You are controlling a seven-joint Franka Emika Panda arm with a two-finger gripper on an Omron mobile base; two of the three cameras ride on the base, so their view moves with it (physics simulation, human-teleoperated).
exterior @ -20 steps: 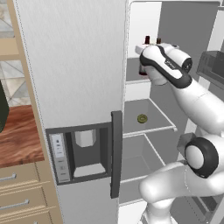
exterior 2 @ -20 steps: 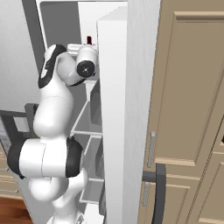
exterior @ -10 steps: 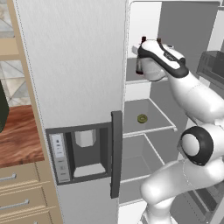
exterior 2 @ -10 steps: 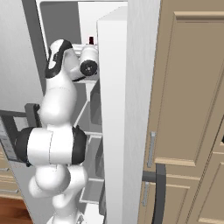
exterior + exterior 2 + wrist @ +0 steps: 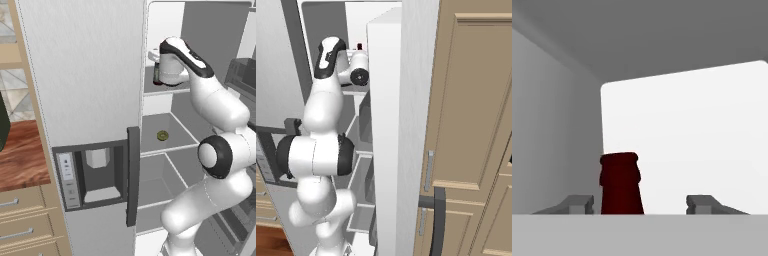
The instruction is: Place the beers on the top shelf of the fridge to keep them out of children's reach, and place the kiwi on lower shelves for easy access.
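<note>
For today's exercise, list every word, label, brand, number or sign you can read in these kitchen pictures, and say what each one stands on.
None can be read.
The fridge's dispenser panel carries small marks, too small to read.
The dark maroon bottle on the top shelf shows part of a label, too small to read; its body is mostly hidden behind the arm.
The kiwi and the cabinet doors bear no writing.
</note>
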